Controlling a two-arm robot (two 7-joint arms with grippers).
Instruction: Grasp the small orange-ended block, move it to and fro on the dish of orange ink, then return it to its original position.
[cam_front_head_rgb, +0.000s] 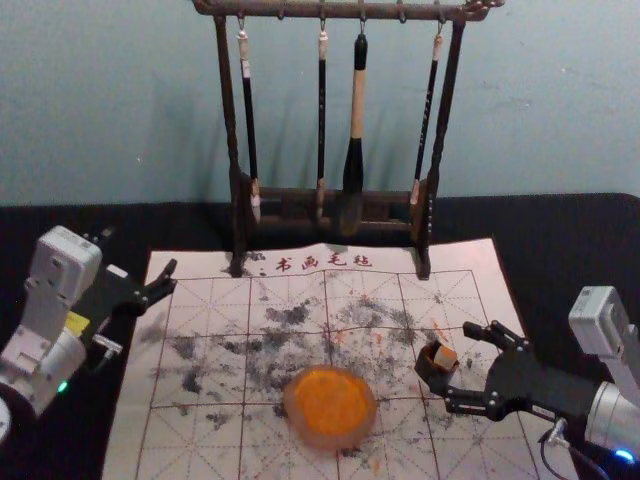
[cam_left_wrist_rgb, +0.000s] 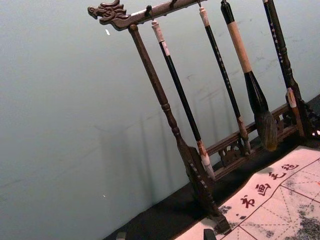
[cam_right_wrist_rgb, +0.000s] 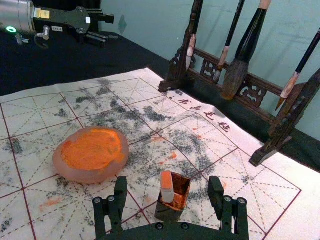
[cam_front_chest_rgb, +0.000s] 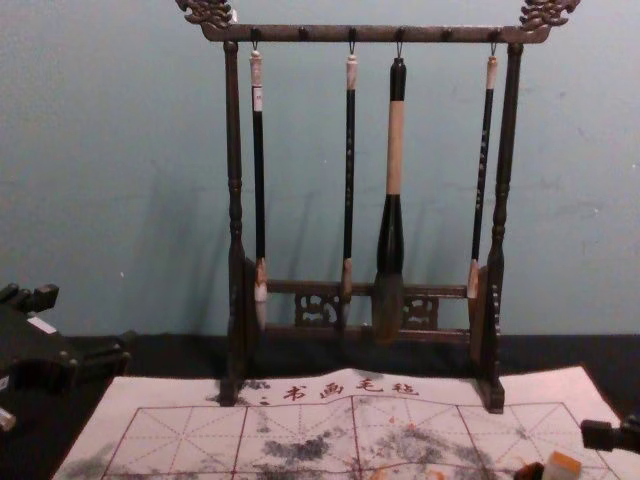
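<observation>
The small orange-ended block (cam_front_head_rgb: 445, 357) leans in a dark open box (cam_front_head_rgb: 433, 376) right of centre on the mat; in the right wrist view the block (cam_right_wrist_rgb: 167, 187) tilts at the rim of the box (cam_right_wrist_rgb: 170, 212). My right gripper (cam_front_head_rgb: 460, 366) is open, its two fingers apart either side of the box; in the right wrist view the right gripper (cam_right_wrist_rgb: 167, 200) has nothing between its fingers but the view of block and box beyond. The dish of orange ink (cam_front_head_rgb: 330, 406) lies left of the box. My left gripper (cam_front_head_rgb: 172, 280) is open at the mat's left edge.
A dark wooden rack (cam_front_head_rgb: 232, 140) with several hanging brushes stands along the back of the ink-stained mat (cam_front_head_rgb: 215, 440). Black cloth (cam_front_head_rgb: 560, 225) covers the table around it, with a plain wall behind.
</observation>
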